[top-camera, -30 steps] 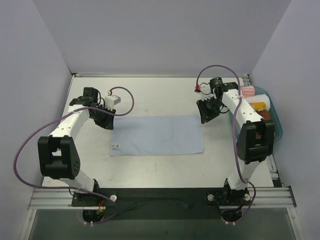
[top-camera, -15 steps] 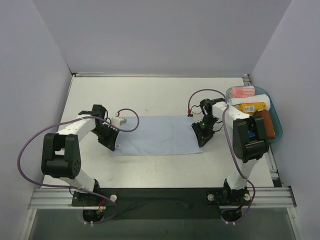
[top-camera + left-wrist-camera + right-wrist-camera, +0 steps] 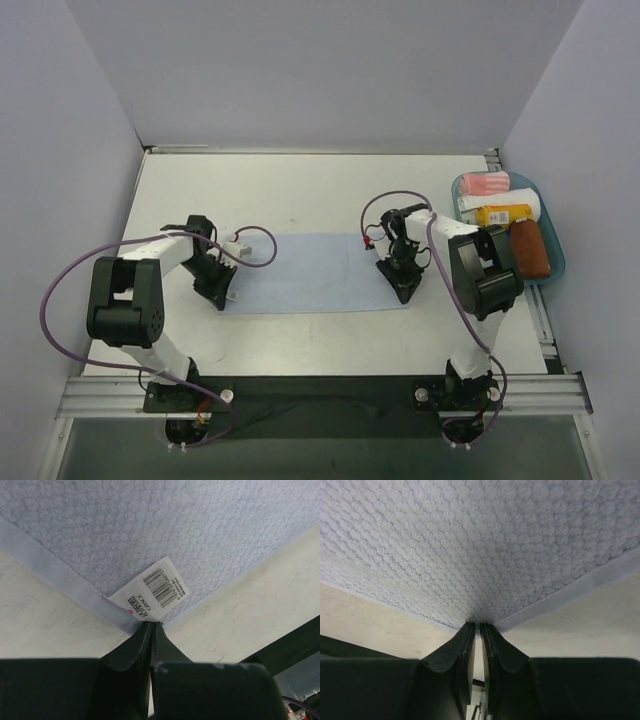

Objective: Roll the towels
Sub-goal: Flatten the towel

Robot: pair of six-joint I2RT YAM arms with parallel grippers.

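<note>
The light-blue towel (image 3: 312, 270) is pinched tight at its lower corners by the left gripper (image 3: 224, 296) and the right gripper (image 3: 404, 292). Both corners should be lifted together and rolled up evenly.

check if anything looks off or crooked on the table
Nothing stands out. The light-blue towel lies flat and square, left hand and right hand each pinching a near corner; rolled cloths sit in the tray.
</note>
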